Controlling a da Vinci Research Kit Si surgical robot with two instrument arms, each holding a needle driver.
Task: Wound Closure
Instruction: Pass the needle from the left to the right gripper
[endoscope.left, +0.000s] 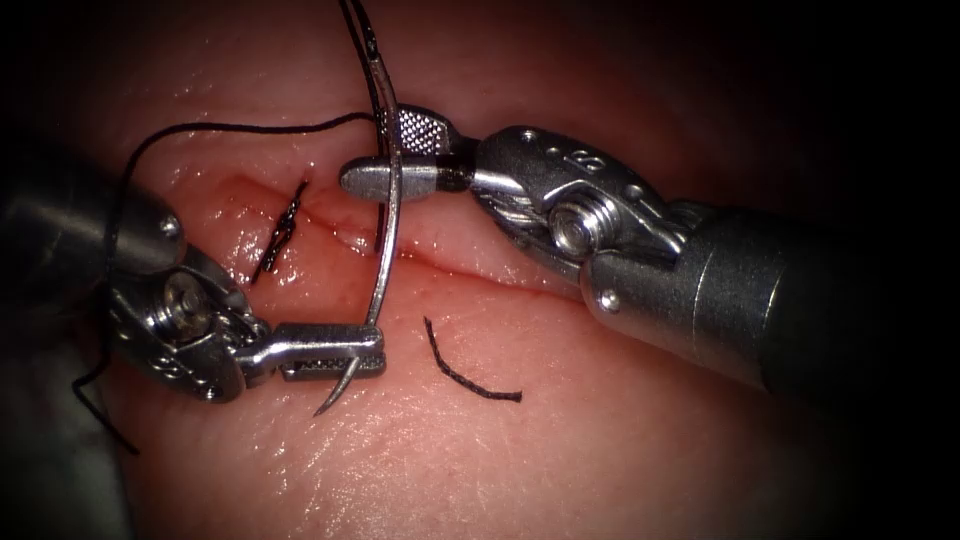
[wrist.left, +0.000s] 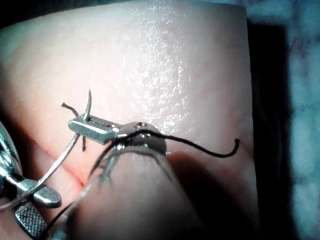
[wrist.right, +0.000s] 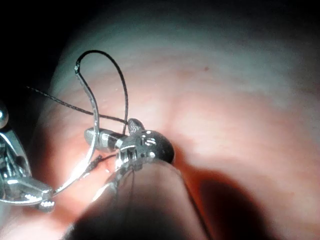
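My left tool (endoscope.left: 335, 352) comes in from the lower left. Its jaws are shut on the curved needle (endoscope.left: 393, 215) just behind the tip, which points down past them. The needle stands free above the tissue (endoscope.left: 620, 420) and arches up across the cut (endoscope.left: 480, 265). My right tool (endoscope.left: 395, 155) reaches in from the right. Its jaws are open, and the needle's upper shaft runs across the outside of them near the thread end. Black thread (endoscope.left: 250, 128) trails left from the needle and drops over the front of the left tool. The left wrist view shows the left jaws (wrist.left: 89, 128) clamping the needle (wrist.left: 60, 160). The needle lies across the outside of the right jaws (wrist.right: 111, 136).
A tied stitch (endoscope.left: 283, 232) with short dark ends sits on the cut's left part. A loose cut piece of thread (endoscope.left: 465, 378) lies on the tissue below the cut. Red fluid glistens along the cut. A loop of thread (wrist.right: 107, 57) rises above the right jaws.
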